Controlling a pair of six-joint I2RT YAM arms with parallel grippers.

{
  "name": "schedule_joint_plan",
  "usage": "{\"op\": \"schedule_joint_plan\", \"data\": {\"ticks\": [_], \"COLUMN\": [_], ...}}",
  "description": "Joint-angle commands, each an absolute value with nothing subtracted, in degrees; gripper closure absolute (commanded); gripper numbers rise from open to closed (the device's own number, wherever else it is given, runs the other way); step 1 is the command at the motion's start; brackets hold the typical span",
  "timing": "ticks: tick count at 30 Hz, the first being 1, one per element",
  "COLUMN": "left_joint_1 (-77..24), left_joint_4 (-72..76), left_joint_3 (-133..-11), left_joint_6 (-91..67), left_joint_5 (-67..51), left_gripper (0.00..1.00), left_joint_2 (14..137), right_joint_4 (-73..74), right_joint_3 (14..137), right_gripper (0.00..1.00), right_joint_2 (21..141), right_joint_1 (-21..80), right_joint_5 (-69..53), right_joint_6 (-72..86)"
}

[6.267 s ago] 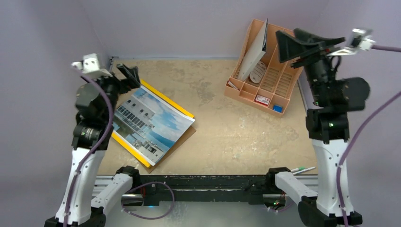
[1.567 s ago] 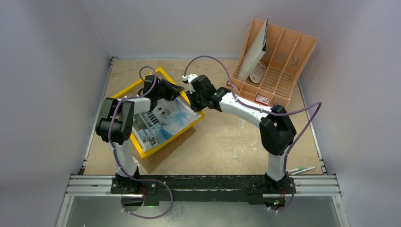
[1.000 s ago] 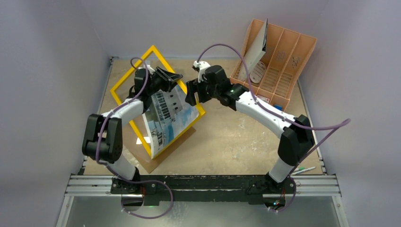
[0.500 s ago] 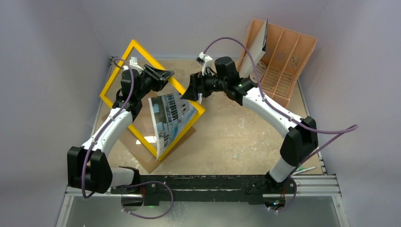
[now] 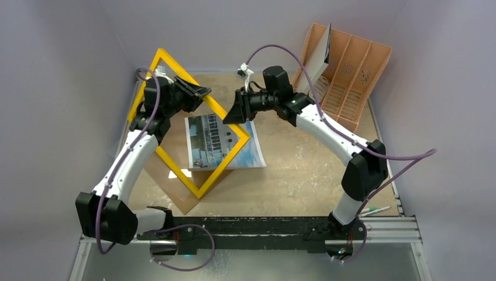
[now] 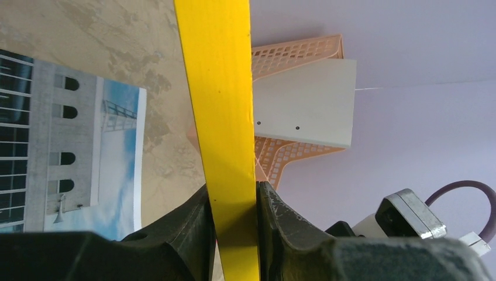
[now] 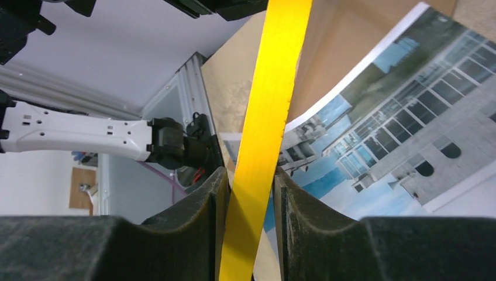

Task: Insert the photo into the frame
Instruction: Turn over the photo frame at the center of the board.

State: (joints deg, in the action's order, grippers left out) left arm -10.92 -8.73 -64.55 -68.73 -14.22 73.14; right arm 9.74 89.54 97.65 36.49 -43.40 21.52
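Left wrist: your left gripper (image 6: 234,196) fingers clamp the frame (image 6: 216,88), a flat, smooth yellow bar. Your right gripper (image 7: 250,178) fingers clamp it too. The photo (image 6: 64,146), thin rectangular paper, is bent beside the left fingers.

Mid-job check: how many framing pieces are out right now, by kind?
frame: 1
photo: 1
backing board: 1
Total: 3 visible

Overhead camera looks down from behind on the whole table (image 5: 304,170); both wrist cameras, close against the frame (image 6: 219,88), share the photo (image 6: 70,146).
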Motion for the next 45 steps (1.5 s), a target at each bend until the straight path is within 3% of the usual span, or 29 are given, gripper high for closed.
{"op": "schedule_joint_plan", "data": {"ticks": [1,8,15,18,23,29,36,39,45], "left_joint_1": [-11.05,-10.99,-11.0,-11.03,-11.02,-11.06,-11.04,-11.0,-11.06], "left_joint_4": [-11.67,-15.34,-17.01,-16.74,-13.09,-10.95,-11.2,-11.77,-14.8], "left_joint_3": [-70.27,-73.61,-79.16,-81.29,-82.72,-85.47,-90.52,-90.78,-90.6], "left_joint_6": [-64.59,-62.76,-62.13,-61.07,-58.41,-53.58,-51.97,-53.15,-55.67], "left_joint_5": [-7.75,-4.25,-3.3,-2.73,-3.52,-4.31,-6.34,-7.65,-9.73], "left_gripper": [1.0,1.0,1.0,1.0,1.0,1.0,1.0,1.0,0.78], "left_joint_2": [68.18,64.97,62.42,61.06,58.52,57.01,58.88,60.2,63.41], "right_joint_4": [7.4,-1.37,-9.47,-10.84,-16.29,-26.35,-32.02,-26.88,-13.63], "right_joint_3": [93.43,93.08,93.5,94.59,95.26,94.48,93.47,93.06,91.54], "right_gripper": [0.64,0.38,0.31,0.37,0.62,0.84,0.99,1.0,1.0], "right_joint_2": [97.65,96.66,94.86,94.75,93.82,92.07,89.47,87.77,83.69], "right_joint_1": [37.7,37.84,38.56,39.32,41.27,41.92,42.17,42.1,41.92], "right_joint_5": [-49.57,-55.17,-60.72,-62.06,-64.56,-64.15,-58.39,-53.17,-42.34], "right_joint_6": [23.73,29.83,35.04,36.12,38.24,44.82,48.12,44.13,36.35]}}
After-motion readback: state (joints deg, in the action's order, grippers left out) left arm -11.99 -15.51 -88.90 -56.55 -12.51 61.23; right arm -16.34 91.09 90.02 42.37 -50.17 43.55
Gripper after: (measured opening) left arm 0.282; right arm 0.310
